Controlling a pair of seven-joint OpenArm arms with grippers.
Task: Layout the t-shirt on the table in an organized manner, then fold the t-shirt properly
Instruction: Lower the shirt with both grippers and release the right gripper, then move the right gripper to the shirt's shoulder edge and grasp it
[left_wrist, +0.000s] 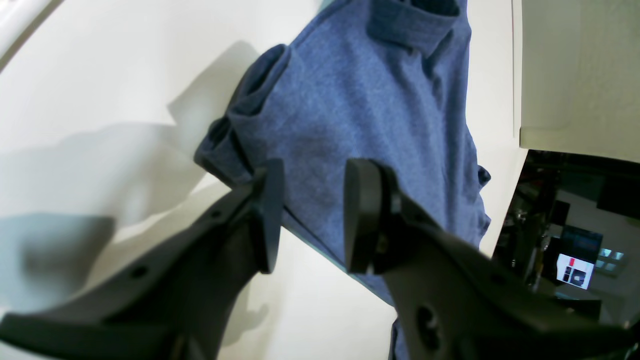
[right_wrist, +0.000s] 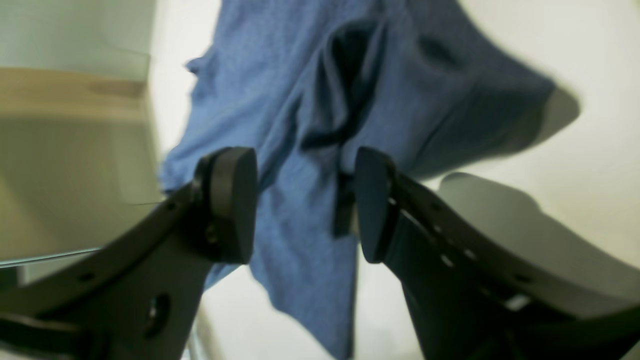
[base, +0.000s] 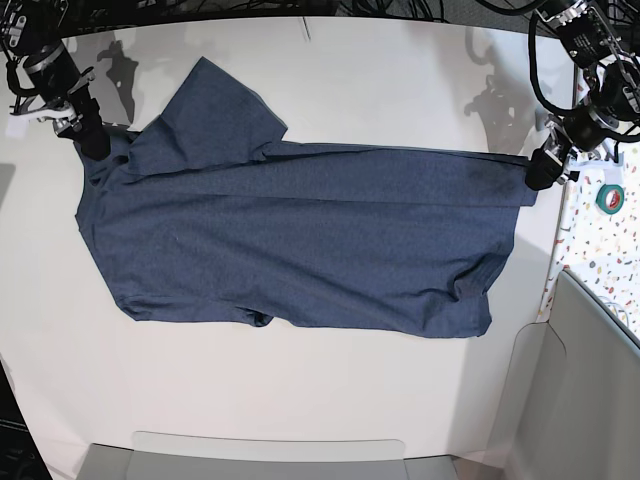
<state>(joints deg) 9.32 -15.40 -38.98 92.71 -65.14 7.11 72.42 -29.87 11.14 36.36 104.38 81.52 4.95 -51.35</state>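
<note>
The navy t-shirt (base: 300, 240) lies spread lengthwise on the white table (base: 400, 80), plain side up, with one sleeve (base: 215, 115) folded over near the back left. My left gripper (base: 540, 170) sits at the shirt's right end. In the left wrist view it (left_wrist: 312, 220) is open, with the shirt (left_wrist: 360, 100) showing through the gap and nothing clamped. My right gripper (base: 85, 135) is at the shirt's left end. The blurred right wrist view shows it (right_wrist: 302, 205) open over rumpled cloth (right_wrist: 300, 75).
A green tape roll (base: 611, 197) lies on the speckled strip at the right edge. Grey bins stand at the front (base: 270, 455) and the right front (base: 590, 380). Cables run along the back. The table edge (left_wrist: 500, 235) is close to my left gripper.
</note>
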